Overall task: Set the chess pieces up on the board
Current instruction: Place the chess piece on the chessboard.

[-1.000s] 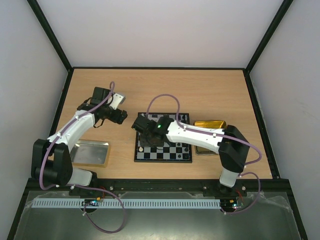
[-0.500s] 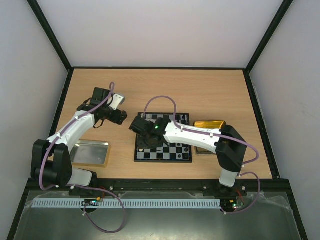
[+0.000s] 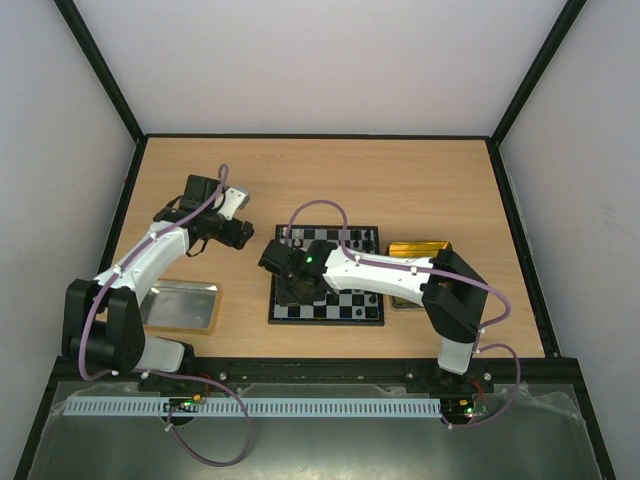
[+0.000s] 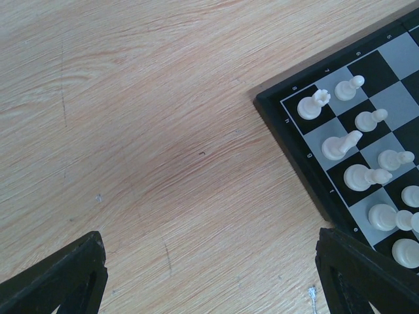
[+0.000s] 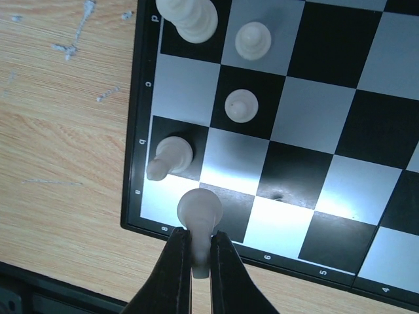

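Observation:
The board (image 3: 340, 320) lies mid-table with white chess pieces along its left side. My right gripper (image 5: 200, 241) is shut on a white pawn (image 5: 199, 210), which it holds just above the board's near-left corner squares (image 5: 308, 85). Standing close by are a tilted white piece (image 5: 169, 156), a pawn (image 5: 241, 106) and two more (image 5: 252, 39). In the top view the right gripper (image 3: 297, 290) hangs over the board's left edge. My left gripper (image 4: 209, 278) is open over bare wood beside the board's corner (image 4: 288, 124), where several white pieces (image 4: 363, 176) stand. Black pieces show on the board's right side.
A silver tray (image 3: 180, 305) sits near the left arm's base. A gold tray (image 3: 420, 250) is right of the board, partly under the right arm. Black frame rails border the table.
The right arm has shifted slightly left and toward the board's near-left corner, still gripping the white pawn. The left arm has stayed put.

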You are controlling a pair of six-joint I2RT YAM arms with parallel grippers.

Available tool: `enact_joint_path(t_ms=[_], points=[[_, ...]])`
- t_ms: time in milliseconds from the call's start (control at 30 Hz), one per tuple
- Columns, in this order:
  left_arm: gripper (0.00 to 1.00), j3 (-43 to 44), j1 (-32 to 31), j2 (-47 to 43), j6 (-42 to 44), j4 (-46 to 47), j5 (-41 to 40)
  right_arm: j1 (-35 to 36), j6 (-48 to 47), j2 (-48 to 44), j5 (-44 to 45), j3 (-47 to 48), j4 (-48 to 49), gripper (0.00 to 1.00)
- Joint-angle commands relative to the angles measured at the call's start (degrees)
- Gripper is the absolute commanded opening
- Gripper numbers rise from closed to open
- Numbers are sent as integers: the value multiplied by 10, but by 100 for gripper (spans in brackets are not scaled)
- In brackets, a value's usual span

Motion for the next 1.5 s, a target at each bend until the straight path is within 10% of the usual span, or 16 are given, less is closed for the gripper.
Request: enact_joint_path(t_ms=[0,1467], points=[[87,-6,3,-9,1,3,3,4,-6,11,4,-17,-1,2],[87,-8,5,-14,3,4,4,-16,-9,12,10,17,-32,17]])
